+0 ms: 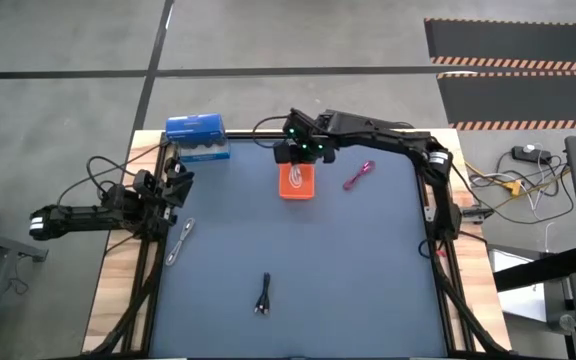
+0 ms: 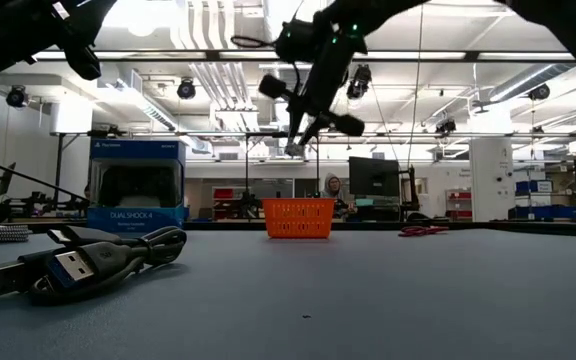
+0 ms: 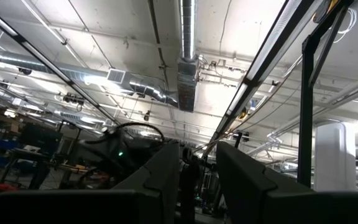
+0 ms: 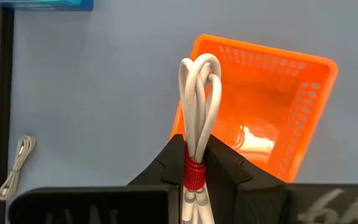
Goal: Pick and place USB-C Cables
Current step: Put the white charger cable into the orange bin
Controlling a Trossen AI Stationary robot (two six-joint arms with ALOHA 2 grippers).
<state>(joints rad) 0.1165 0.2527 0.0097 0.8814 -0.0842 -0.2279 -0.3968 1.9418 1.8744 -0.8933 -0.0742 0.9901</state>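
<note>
My right gripper (image 4: 194, 163) is shut on the white USB-C cable (image 4: 199, 93), a bundle bound by a red tie. It hovers over the small orange tray (image 1: 298, 183), which stands far-centre on the table (image 2: 298, 217). The magenta-pink cable (image 1: 358, 175) lies to the right of the tray. The silver-grey cable (image 1: 178, 241) lies flat near the left edge, and the black cable (image 1: 263, 295) lies near the front (image 2: 98, 265). My left gripper (image 3: 197, 180) waits at the table's left edge, open and pointing up at the ceiling. My right gripper pinches the white cable between its two fingers at the red tie (image 4: 194, 171), near the plug end. The looped end (image 4: 201, 71) sticks out beyond the fingertips. The gripper points down from above (image 2: 308, 110), and the bundle is lifted clear, above the tray's rim (image 4: 191, 93).
A blue box (image 1: 197, 137) stands at the far left corner (image 2: 136, 185). Long black wires trail from the left arm (image 1: 108, 212). The dark mat (image 1: 368, 270) spreads between the cables. A person shows far off in the room behind the tray (image 2: 333, 188).
</note>
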